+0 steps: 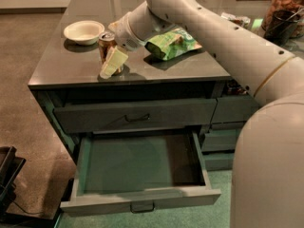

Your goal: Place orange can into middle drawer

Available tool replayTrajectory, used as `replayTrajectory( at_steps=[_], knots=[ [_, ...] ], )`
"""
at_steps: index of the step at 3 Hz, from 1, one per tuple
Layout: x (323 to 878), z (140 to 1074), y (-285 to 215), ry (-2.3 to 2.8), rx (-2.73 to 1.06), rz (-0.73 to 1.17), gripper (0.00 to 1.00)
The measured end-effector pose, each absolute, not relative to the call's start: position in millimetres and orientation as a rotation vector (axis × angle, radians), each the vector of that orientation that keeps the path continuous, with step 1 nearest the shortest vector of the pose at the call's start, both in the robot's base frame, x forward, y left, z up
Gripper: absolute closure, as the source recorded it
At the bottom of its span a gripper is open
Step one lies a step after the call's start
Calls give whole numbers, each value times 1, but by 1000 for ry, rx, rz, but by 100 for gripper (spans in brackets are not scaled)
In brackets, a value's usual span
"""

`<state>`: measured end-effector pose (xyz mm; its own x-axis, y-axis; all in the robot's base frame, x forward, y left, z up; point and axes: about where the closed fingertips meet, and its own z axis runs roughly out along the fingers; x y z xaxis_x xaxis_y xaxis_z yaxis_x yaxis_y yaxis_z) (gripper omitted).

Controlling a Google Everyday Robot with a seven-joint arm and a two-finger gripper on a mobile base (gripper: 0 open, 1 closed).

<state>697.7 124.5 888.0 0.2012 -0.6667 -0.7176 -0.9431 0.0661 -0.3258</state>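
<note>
The orange can (106,41) stands upright near the front left of the grey counter (71,70), just right of a white bowl. My gripper (113,62) is at the can, low on its front right side, and covers its lower part. I cannot see whether it grips the can. The middle drawer (142,163) is pulled out below the counter. Its green floor is bare, and its flat front with the dark handle (142,206) faces me.
A white bowl (83,31) sits left of the can. A green snack bag (173,44) lies right of the gripper. The closed top drawer (135,116) is above the open one, with narrower drawers (237,109) to the right. A jar (284,13) stands at the back right. A dark object (7,175) is on the floor at the left.
</note>
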Motion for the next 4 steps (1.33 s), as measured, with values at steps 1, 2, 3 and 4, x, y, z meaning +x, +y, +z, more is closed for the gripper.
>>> replayTrajectory(
  at_steps=[1,2,3,4],
  knots=[
    [698,888,125,1536,-1671,432,18],
    [698,888,125,1536,-1671,432,42],
    [698,888,125,1536,-1671,432,65],
    [698,888,125,1536,-1671,432,88]
  ],
)
